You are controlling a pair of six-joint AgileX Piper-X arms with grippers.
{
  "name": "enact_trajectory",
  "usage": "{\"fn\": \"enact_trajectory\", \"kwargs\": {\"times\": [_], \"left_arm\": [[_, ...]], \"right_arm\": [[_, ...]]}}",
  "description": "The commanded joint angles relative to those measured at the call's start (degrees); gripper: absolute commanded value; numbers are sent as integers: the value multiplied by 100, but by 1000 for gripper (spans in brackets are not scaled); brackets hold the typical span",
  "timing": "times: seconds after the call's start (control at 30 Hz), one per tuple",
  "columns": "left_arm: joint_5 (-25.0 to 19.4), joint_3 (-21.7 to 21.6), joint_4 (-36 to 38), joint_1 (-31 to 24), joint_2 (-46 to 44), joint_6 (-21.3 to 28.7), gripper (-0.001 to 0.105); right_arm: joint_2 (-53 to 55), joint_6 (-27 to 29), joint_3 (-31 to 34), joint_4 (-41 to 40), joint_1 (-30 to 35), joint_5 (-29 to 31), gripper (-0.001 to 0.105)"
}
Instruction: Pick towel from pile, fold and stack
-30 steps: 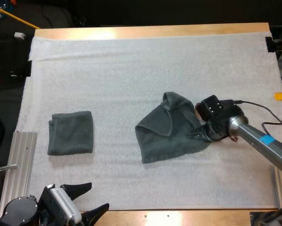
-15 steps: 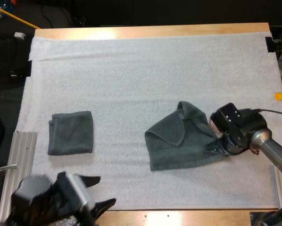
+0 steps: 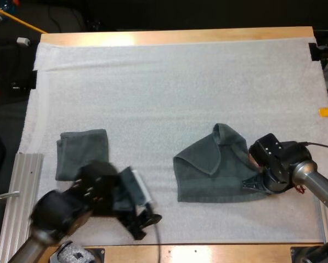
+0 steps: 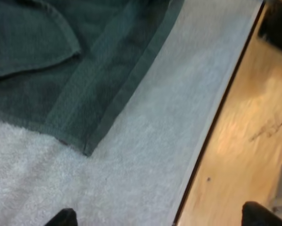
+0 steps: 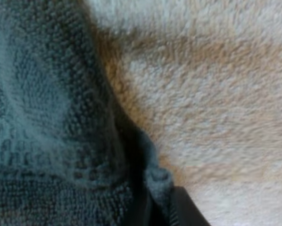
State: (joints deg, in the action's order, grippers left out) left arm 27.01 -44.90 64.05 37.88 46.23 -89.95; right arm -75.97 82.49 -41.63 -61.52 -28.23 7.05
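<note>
**High view.** Item 1, loose towel (image 3: 213,164): dark grey-green, lying partly opened on the white mat (image 3: 180,82), one flap turned over its own top; judged to be the piece now being worked, spread out so that it can be folded. Item 2, right end effector (image 3: 253,183): at the loose towel's right corner, closed on the cloth there; the low corner hold suits dragging the piece flat. Item 3, folded towel (image 3: 83,153): a neat square well left of the loose towel, apart from it; judged the start of the stack. Item 4, left end effector (image 3: 145,222): between the folded towel and the loose towel, on the near side of both, holding nothing; probably heading for a second corner. Item 5, worktop (image 3: 180,36): wood, showing beyond the mat on the far side of the loose towel.

**Left wrist view.** Two black fingertips (image 4: 61,219) stand wide apart and empty; ahead lies a hemmed towel corner, most likely the loose towel's, with bare mat and then the wooden edge beside it.

**Right wrist view.** The loose towel's weave shows very close; a bunched corner of it is gripped against a dark finger (image 5: 188,212), mat just beside; fold not yet made.
</note>
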Motion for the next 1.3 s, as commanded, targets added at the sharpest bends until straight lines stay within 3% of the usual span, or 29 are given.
{"fn": "enact_trajectory", "kwargs": {"times": [0.0, 0.27, 0.37, 0.83, 0.97, 1.27], "left_arm": [[-248, -12, -147, 173, 176, 27, 66], [-1796, -12, -982, 1372, 1591, -201, 66], [-2106, -12, -1260, 1584, 2042, -261, 66], [-2135, -12, -2277, 1631, 3576, -320, 65], [-2533, -12, -2296, 1631, 3952, -320, 61], [-2565, -31, -2679, 1631, 4146, -274, 61]], "right_arm": [[59, -96, 26, 6, -2, -122, 0], [59, -175, 43, 52, -2, -192, 0], [59, -175, 43, 52, -2, -192, 0], [59, -175, 43, 59, -2, -192, 0], [59, -175, 43, 59, -2, -192, 0], [59, -175, 43, 59, -2, -192, 0]]}}
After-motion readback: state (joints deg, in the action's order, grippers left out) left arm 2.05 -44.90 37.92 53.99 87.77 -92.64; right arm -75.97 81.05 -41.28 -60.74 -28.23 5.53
